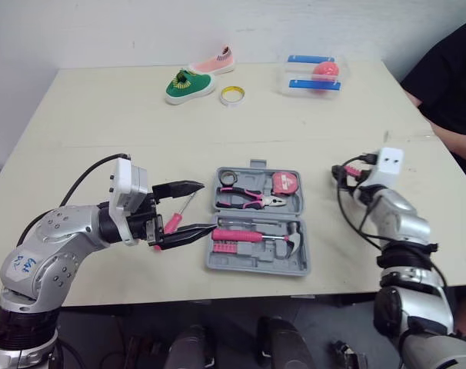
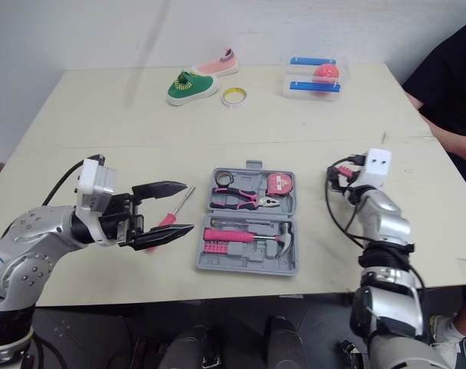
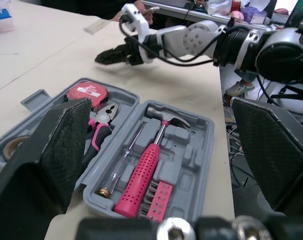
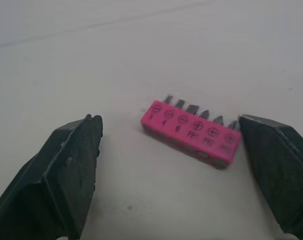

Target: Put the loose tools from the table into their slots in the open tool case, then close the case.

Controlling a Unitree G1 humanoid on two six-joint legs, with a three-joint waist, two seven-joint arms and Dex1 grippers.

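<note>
**Both claws open; two tools lie loose beside the case**

From my head, I see a pale, matte table [image 1: 102, 115] with the grey moulded plastic case [image 1: 256, 268] open flat at its centre. At 9 o'clock from the case, a screwdriver [image 2: 174, 209] with a pink handle and thin steel shaft lies on the table. My left claw [image 1: 207, 206] hangs well above it, fingers spread wide. My right claw [image 4: 167, 121] sits at 3 o'clock from the case, well in from the table edge.

My right wrist view gives the detail under that claw. A pink plastic bit strip [image 4: 191, 135] lies flat on the table between my two parted fingers. It holds a row of dark bits, with small printed marks on its face. I cannot tell whether one end touches a fingertip.

My left wrist view looks into the case between rough black pads [image 3: 61, 145]. A hammer [image 3: 141, 172] with a ribbed pink grip and steel claw head rests in its slot. A slim screwdriver lies beside it, with pliers [image 3: 99, 127] and a round tape measure [image 3: 86, 92] behind.
</note>
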